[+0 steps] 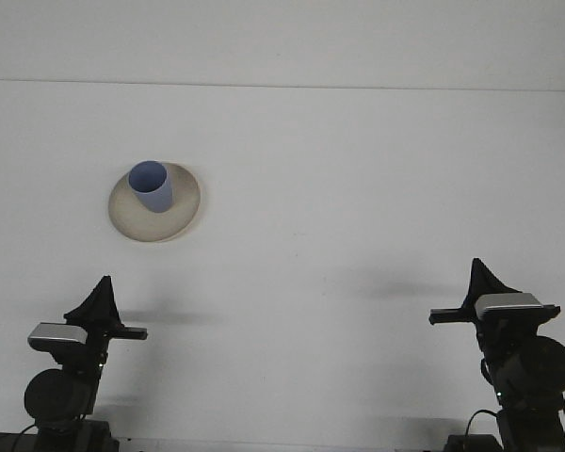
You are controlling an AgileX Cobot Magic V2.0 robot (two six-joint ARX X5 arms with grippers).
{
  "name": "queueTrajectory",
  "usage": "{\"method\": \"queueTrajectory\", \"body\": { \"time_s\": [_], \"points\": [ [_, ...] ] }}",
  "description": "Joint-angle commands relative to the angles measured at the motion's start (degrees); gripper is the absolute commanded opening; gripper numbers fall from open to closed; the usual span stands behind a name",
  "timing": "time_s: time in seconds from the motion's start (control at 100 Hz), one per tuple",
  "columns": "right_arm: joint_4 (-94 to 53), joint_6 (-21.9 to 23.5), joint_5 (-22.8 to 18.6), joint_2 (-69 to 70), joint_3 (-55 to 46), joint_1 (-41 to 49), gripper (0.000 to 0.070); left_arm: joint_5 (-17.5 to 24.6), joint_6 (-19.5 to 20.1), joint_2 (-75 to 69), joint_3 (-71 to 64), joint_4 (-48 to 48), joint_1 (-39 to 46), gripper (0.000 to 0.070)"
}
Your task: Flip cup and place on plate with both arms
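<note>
A broad white counter (358,188) is filling almost the whole front view, with a paler wall running across the top edge. Two black robot arms are sitting low at the near edge, one in each bottom corner, both well apart from the objects.

On the left half of the counter, toward the far side, a round cream plate (181,215) is lying flat. A small blue cup (152,186) is standing on the plate, toward its far-left part, with its open mouth facing up and the camera looking slightly into it.

The left gripper (97,299) is pointing up and away near the bottom left corner, and the right gripper (480,281) is doing the same near the bottom right. Each is showing only as a dark pointed shape, so it is not possible to tell how they are set; neither is touching or carrying anything.

Judging from this layout, the task is looking essentially finished: the cup is sitting mouth-up on the plate and both arms are parked near their bases. Nothing more appears to be needed beyond the arms resting.
</note>
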Motion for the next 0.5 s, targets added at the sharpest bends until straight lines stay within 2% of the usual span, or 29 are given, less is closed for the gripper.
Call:
{"method": "queueTrajectory", "body": {
  "time_s": [0.0, 0.49],
  "points": [
    [0.57, -0.59, 0.02, 0.04, 0.39, 0.07, 0.0001, 0.04, 0.11, -1.73, -0.92, 0.94, 0.11, 0.0010],
    [0.81, -0.59, 0.02, 0.04, 0.39, 0.07, 0.0001, 0.11, -0.09, -1.60, -4.09, 2.51, 0.09, 0.0010]
  ]
}}
